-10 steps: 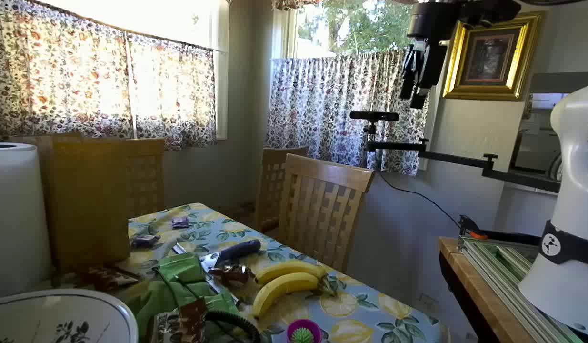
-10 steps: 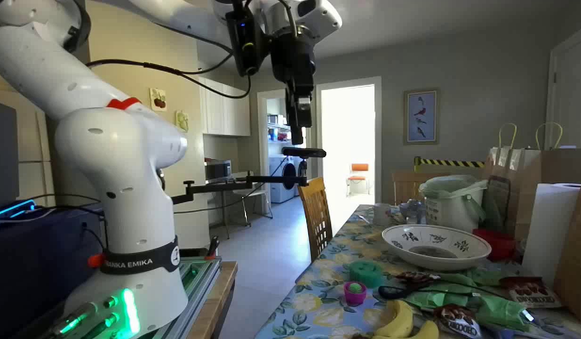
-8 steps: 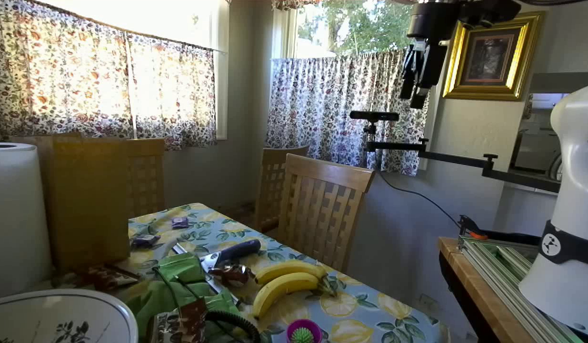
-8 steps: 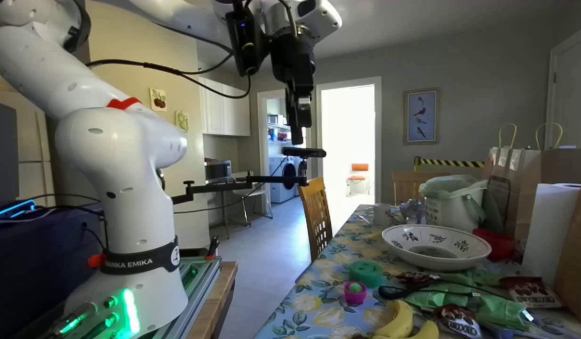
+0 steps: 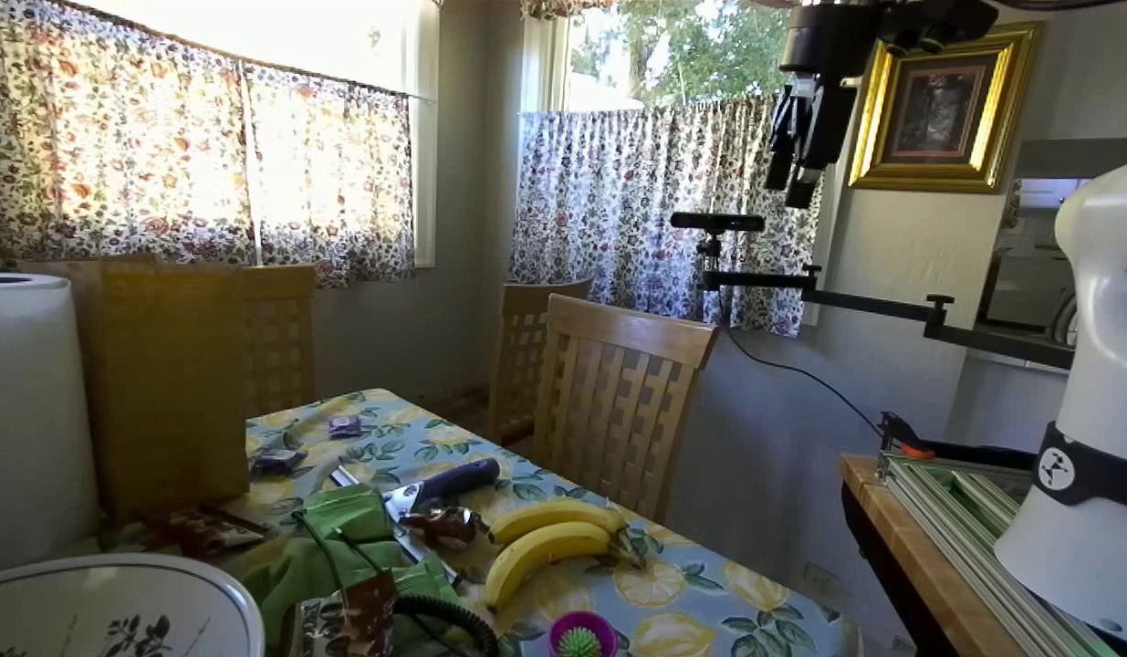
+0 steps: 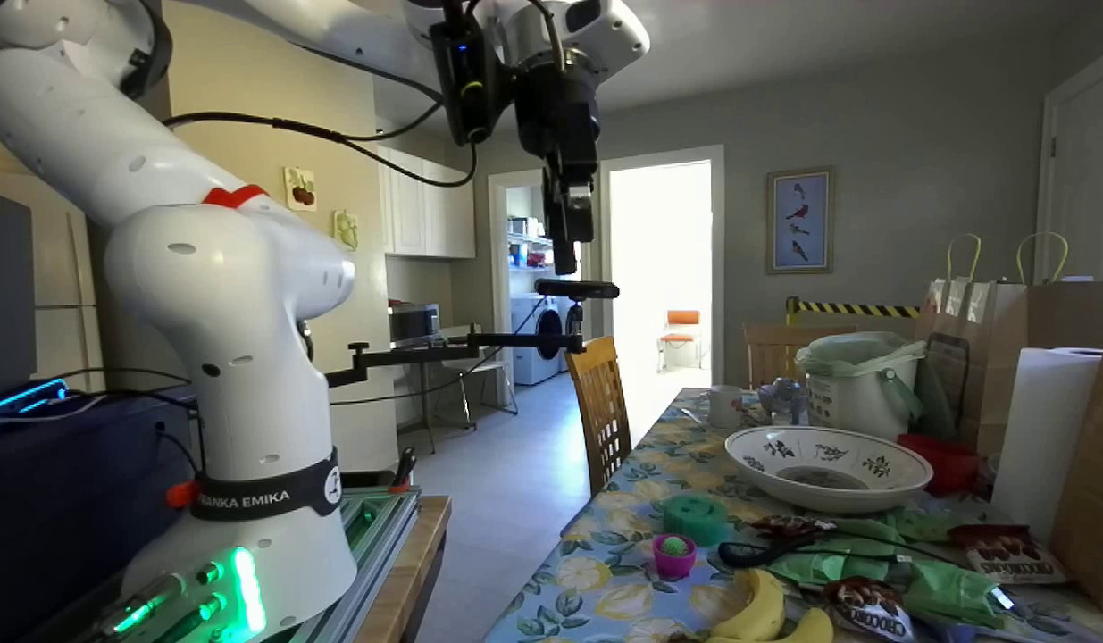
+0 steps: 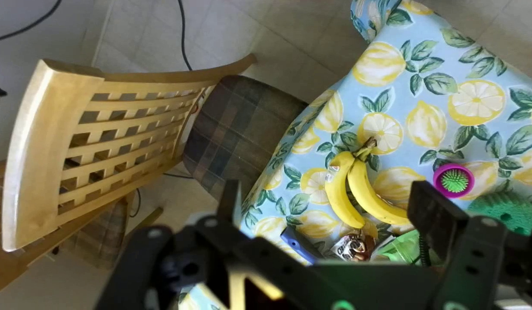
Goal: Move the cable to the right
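No visible change since a moment earlier.

White arm (image 6: 229, 277), black cables (image 6: 288, 123), dark claw (image 6: 572, 246) — black band (image 6: 263, 500) marked EMIKA

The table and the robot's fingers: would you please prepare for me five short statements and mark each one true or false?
1. Two bananas lie on the lemon-printed tablecloth. True.
2. The fingers are closed on a banana. False: they stand apart, holding nothing.
3. The magenta cup holds a green spiky object. True.
4. The paper towel roll lies on its side. False: it stands upright.
5. The white bowl bears leaf motifs. True.
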Controlling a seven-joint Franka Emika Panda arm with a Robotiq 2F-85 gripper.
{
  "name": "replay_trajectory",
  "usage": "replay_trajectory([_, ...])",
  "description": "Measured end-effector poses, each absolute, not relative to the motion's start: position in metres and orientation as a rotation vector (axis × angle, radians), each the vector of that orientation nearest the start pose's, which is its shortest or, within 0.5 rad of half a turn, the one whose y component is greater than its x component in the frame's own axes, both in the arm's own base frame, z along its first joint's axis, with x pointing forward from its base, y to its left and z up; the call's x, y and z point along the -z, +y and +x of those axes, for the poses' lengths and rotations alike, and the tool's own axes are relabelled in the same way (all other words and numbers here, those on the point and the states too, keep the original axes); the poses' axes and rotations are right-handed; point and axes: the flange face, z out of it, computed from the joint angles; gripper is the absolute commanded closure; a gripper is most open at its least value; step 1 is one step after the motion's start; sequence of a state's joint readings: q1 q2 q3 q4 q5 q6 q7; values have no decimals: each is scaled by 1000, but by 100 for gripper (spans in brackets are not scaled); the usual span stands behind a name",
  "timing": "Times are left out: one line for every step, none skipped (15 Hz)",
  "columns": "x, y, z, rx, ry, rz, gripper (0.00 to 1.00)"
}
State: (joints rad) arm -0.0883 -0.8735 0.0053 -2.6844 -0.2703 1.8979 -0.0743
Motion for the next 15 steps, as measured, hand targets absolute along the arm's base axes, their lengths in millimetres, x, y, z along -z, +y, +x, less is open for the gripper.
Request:
replay_trajectory([-490,-41,302,125,-136,-3405,0])
replay_trajectory([-486,-37,308,140,-167,-3401,0])
replay_trajectory([-481,-33,316,162,-203,-3396,0])
replay_trajectory([-474,-27,326,187,-243,-3387,0])
replay_trajectory([-466,-21,336,204,-284,-3378,0])
replay_trajectory([-456,-15,346,221,-325,-3365,0])
replay_trajectory([-447,-8,356,242,-362,-3350,0])
replay_trajectory([-437,-3,366,262,-394,-3337,0])
replay_trajectory([-427,2,375,278,-420,-3325,0])
replay_trajectory([-417,5,383,292,-441,-3314,0])
replay_trajectory([-407,7,390,305,-456,-3303,0])
replay_trajectory([-398,9,398,315,-464,-3292,0])
replay_trajectory([-390,11,405,325,-466,-3280,0])
replay_trajectory([-383,12,412,339,-463,-3262,0])
replay_trajectory([-376,14,419,366,-453,-3235,0])
